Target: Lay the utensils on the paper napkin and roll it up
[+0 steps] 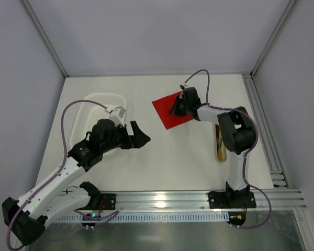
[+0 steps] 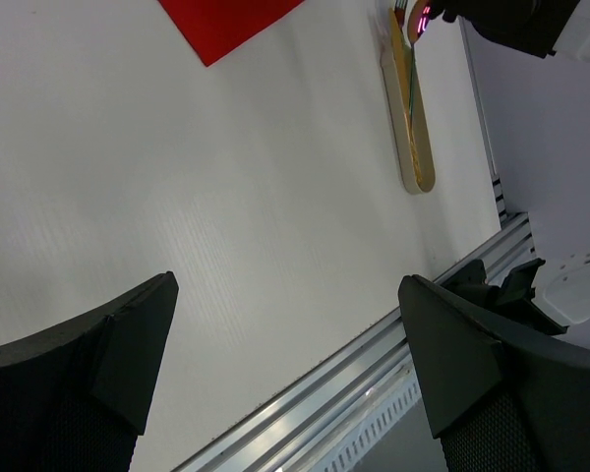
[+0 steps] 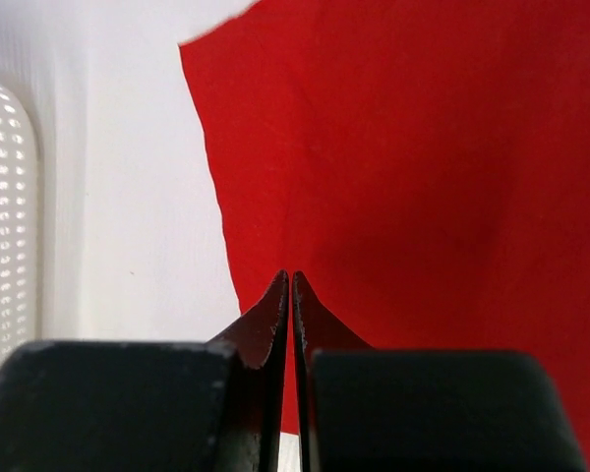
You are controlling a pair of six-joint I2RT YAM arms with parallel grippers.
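Right gripper (image 3: 290, 280), tips pressed together, sat just inside one edge of the thin red square paper napkin (image 3: 423, 167); left gripper (image 2: 287, 285) gaped apart, well away.

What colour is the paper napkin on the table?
The paper napkin is plain bright red, no pattern; best seen in the right wrist view.

So the left arm (image 1: 52, 181) is folded low, with the elbow tucked back at the near left corner and the forearm running up and to the right. The left gripper (image 1: 141, 135) points toward the middle of the table with its jaws spread wide apart. The right arm (image 1: 234, 159) stands up from its base, bends at the elbow and reaches forward and left. The right gripper (image 1: 174, 111) tips downward, its fingers (image 3: 273, 320) pressed tight together with the tips touching.
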